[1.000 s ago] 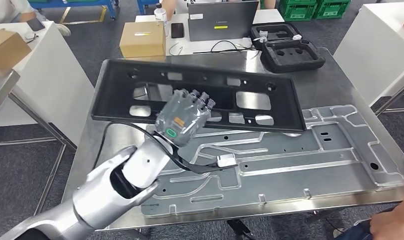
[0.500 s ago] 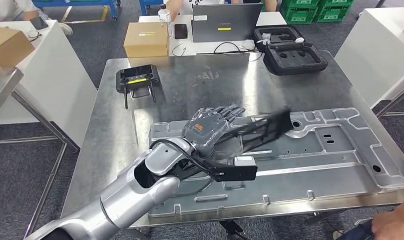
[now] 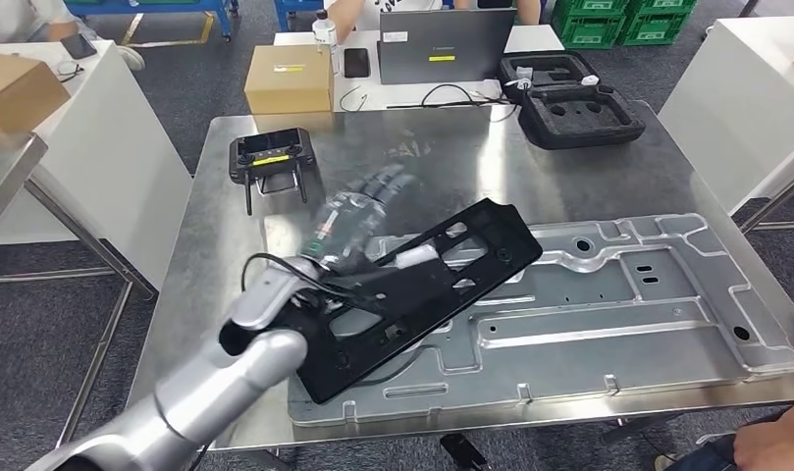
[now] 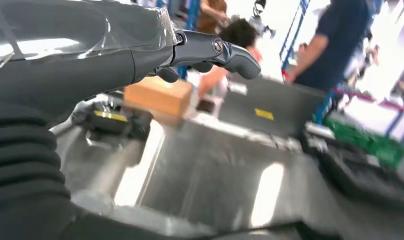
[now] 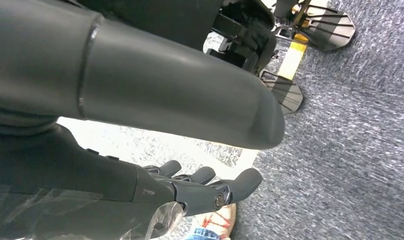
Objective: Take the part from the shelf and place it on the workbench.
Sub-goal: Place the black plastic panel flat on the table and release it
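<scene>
The part [image 3: 442,280], a long flat black plastic frame with several cut-outs, lies slantwise on the silver pressed-metal panel [image 3: 628,304] on the steel workbench [image 3: 569,177]. Its near end overlaps my left forearm. My left hand [image 3: 358,211] is blurred with motion, just past the part's far-left edge, fingers stretched out above the bench. In the left wrist view that hand [image 4: 90,60] holds nothing, and its fingers [image 4: 214,50] reach out straight. My right hand [image 5: 140,190] hangs beside my body over the grey floor, fingers loosely apart and empty.
A black handheld controller [image 3: 272,157] lies on the bench just beyond my left hand. A black foam case [image 3: 569,103] sits at the far right corner. Behind the bench are a cardboard box [image 3: 288,78] and a laptop [image 3: 442,44]. A person's hand [image 3: 775,442] shows at the near right.
The black part has swung down from in front of the camera to lie flat on the metal panel. My left hand has come off it and moved a little to the left.
</scene>
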{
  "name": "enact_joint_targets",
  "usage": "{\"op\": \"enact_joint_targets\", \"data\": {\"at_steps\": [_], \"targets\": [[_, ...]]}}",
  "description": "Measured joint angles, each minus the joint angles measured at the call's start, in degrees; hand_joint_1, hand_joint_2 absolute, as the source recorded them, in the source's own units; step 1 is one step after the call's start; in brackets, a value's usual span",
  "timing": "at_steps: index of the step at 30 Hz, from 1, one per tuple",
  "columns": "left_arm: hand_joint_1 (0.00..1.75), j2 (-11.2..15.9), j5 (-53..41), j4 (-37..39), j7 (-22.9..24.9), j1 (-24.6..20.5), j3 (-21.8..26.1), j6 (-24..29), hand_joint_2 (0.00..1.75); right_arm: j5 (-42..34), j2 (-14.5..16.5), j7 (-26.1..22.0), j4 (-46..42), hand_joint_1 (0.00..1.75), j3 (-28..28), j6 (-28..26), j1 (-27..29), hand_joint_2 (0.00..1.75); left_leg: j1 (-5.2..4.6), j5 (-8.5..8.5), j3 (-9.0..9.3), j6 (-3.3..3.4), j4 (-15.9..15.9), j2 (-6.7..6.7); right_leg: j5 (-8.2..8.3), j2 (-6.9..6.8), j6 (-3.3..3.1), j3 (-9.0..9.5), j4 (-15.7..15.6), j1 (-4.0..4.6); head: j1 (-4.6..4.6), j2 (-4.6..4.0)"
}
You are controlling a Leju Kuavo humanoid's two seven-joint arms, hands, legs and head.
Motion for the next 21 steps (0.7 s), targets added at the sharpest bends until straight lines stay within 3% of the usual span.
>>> {"op": "enact_joint_targets", "data": {"at_steps": [2,5,6,7,8,11,13,16,18,20,21], "targets": [[0.0,1.26,0.25,-2.39,1.06,0.07,1.18,0.99,0.0,-0.26,-0.39,-0.05,0.01,0.0,0.0,-0.26,0.25,0.0,0.42,0.55,0.47,0.52,-0.73,0.06,-1.88,-0.08,0.22,-0.72,2.22,-0.03,0.05,0.0],[0.0,3.74,0.7,-6.06,3.54,0.77,3.03,3.5,0.0,-0.77,-1.14,-0.11,0.01,0.0,-0.01,-0.87,0.78,0.0,0.64,0.81,0.64,0.78,-1.08,0.17,-7.82,-0.16,0.48,-5.28,13.18,0.01,0.16,0.0],[0.0,4.87,0.97,-7.32,4.29,1.17,3.82,4.33,0.0,-0.96,-1.42,-0.15,0.01,0.0,-0.01,-1.05,1.02,0.0,0.66,0.83,0.61,0.74,-1.07,0.2,-8.76,-0.16,0.62,-6.5,16.17,-0.03,0.16,0.0],[0.0,6.09,1.34,-8.61,4.96,1.54,4.7,5.09,0.0,-1.1,-1.72,-0.18,0.02,0.0,-0.02,-1.2,1.29,0.0,0.74,0.88,0.56,0.65,-1.05,0.2,-8.55,-0.17,0.75,-6.76,17.14,-0.11,0.17,0.0],[0.0,7.34,1.75,-9.93,5.48,1.87,5.67,5.77,0.0,-1.25,-2.05,-0.21,0.02,0.0,-0.02,-1.33,1.52,0.0,0.89,0.97,0.52,0.49,-1.03,0.14,-7.28,-0.17,0.9,-5.86,15.72,-0.25,0.16,0.0],[0.0,11.1,2.91,-14.16,6.64,2.43,8.97,7.65,0.0,-1.52,-2.95,-0.23,0.03,0.0,-0.03,-1.74,2.05,0.0,1.21,1.31,0.19,-0.63,-0.81,-0.21,-2.36,0.1,1.28,0.37,4.24,-0.77,0.17,0.0],[0.0,13.34,3.39,-16.93,7.18,2.64,11.13,9.1,0.0,-1.63,-3.37,-0.23,0.03,0.0,-0.07,-2.0,2.22,0.0,0.97,1.7,-0.21,-1.63,-0.64,-0.42,-1.55,0.57,0.61,1.58,1.32,-0.7,0.2,0.0],[0.0,16.74,4.32,-20.7,7.97,3.33,14.18,11.09,0.0,-1.77,-3.9,-0.22,0.03,0.0,-0.14,-2.22,2.29,0.0,1.25,1.58,-0.78,-2.76,-0.1,-0.34,-0.99,0.58,-1.32,0.61,1.6,-0.51,0.14,0.0],[0.0,18.72,4.83,-22.69,8.45,4.01,16.03,11.98,0.0,-1.84,-4.1,-0.22,0.03,0.0,-0.19,-2.29,2.43,0.0,1.5,-2.05,-2.4,-3.15,4.18,-0.06,-0.25,0.32,-2.48,-0.08,1.49,-0.37,0.11,0.0],[0.0,20.44,5.11,-24.35,8.84,4.74,17.64,12.69,0.0,-1.91,-4.31,-0.22,0.03,0.0,-0.25,-2.32,2.67,0.0,1.44,-7.4,-5.13,-3.34,12.53,0.09,0.49,0.1,-3.23,-1.07,1.52,0.03,0.11,0.0],[0.0,21.25,5.27,-25.04,9.07,5.21,18.38,13.07,0.0,-1.97,-4.38,-0.22,0.03,0.0,-0.27,-2.33,2.84,0.0,1.37,-9.11,-5.99,-3.35,16.01,0.1,0.88,0.03,-3.42,-1.61,1.53,0.26,0.11,0.0]]}}
